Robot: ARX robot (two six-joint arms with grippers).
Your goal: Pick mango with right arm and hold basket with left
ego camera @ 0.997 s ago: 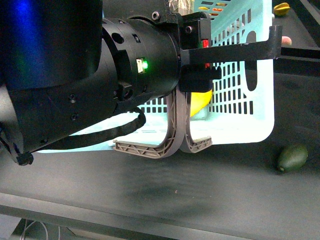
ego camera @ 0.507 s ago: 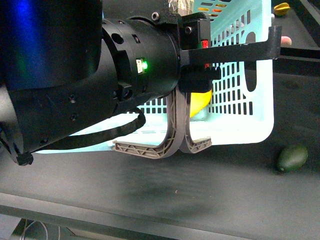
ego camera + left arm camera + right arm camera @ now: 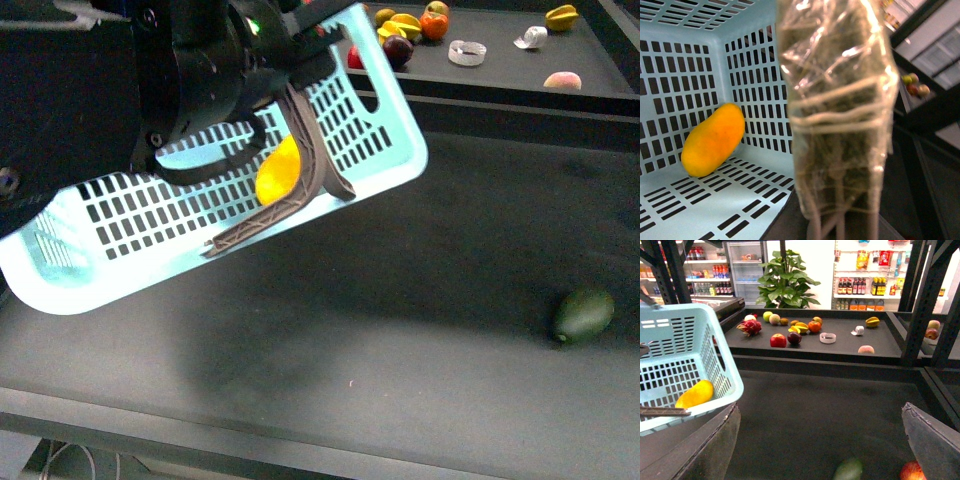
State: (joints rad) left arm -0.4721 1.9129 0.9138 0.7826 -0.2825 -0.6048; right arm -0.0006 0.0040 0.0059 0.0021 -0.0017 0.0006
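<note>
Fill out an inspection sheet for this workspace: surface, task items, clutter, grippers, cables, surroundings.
Surface: dark table, bare in the middle.
Job's things: turquoise basket lifted and tilted; yellow mango lies inside it.
Clutter: dark green fruit on the table near the right edge; mixed fruit on the rear shelf.
Grippers: left hidden at the basket, state unclear; right gripper open, empty.
Cables: thin light cable below the table edge.
Surroundings: shop shelving, potted plant.

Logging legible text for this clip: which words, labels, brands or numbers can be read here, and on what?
None can be read.
Bottles and packets on the shop shelves: labels too small and blurred.
Basket, mango, dark green fruit: no printing visible.
Left wrist view foreground: blurred, no text.
</note>
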